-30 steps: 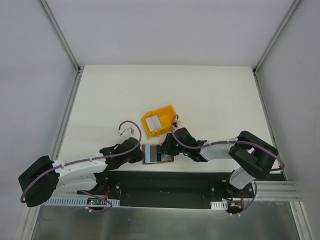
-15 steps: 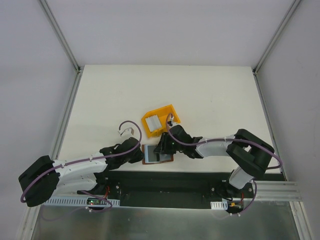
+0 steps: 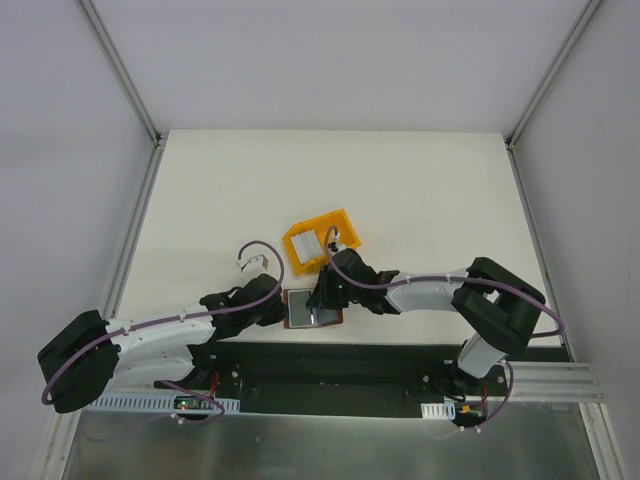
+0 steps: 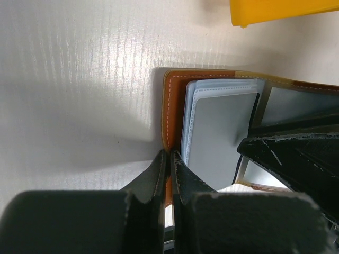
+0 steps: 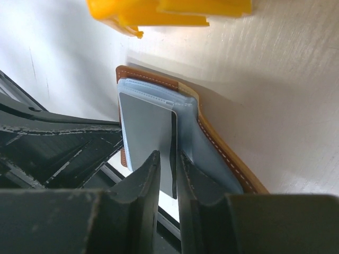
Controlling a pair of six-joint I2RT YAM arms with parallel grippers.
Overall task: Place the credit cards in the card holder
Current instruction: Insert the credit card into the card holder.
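The card holder [image 3: 312, 309], a brown wallet with a grey inside, lies open at the table's near edge. My left gripper [image 3: 277, 311] is shut on its left brown border [image 4: 172, 106], fingertips [image 4: 161, 164] pinching the edge. My right gripper [image 3: 325, 296] is part open at the edge of a grey credit card [image 5: 145, 129] that sits partly inside the wallet's clear sleeve [image 5: 185, 111]. The same card shows in the left wrist view [image 4: 220, 132]. Another light card [image 3: 304, 243] lies in the yellow bin [image 3: 335, 225].
The yellow bin stands just behind the wallet, close to my right wrist, and shows at the top of both wrist views [image 5: 169, 10]. The table's dark front edge [image 3: 320, 355] runs right below the wallet.
My right gripper has moved left over the wallet with the card, which now sits deeper in the sleeve. The left gripper has stayed on the wallet's edge.
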